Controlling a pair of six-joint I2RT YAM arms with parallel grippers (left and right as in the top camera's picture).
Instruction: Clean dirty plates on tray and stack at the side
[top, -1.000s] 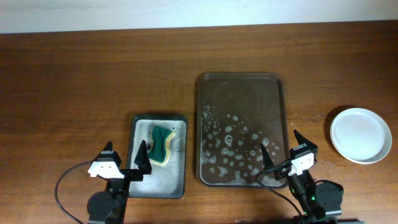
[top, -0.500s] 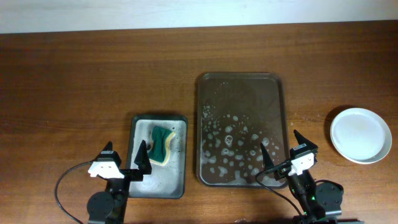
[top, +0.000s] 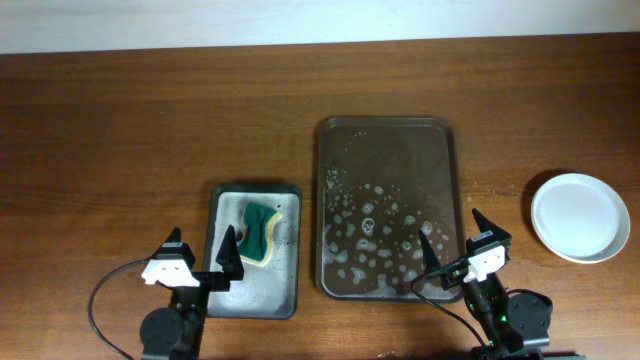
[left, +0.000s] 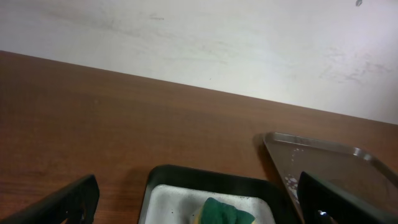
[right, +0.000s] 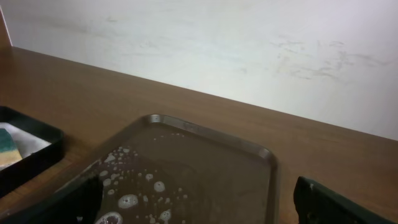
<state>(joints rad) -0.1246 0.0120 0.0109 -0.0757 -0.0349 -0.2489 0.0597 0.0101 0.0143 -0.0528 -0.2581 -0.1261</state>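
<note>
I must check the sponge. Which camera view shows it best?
Overhead: the green sponge lies whole in the grey tray. The left wrist view cuts it off at the bottom edge; the right wrist view catches only a sliver at far left.

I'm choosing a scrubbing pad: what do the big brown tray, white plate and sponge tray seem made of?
Big brown tray: plastic or coated metal, glossy; its rim glints.
White plate: glazed ceramic or melamine, smooth sheen; unclear which.
Sponge tray: dull grey, metal-looking floor, black rim.
</note>
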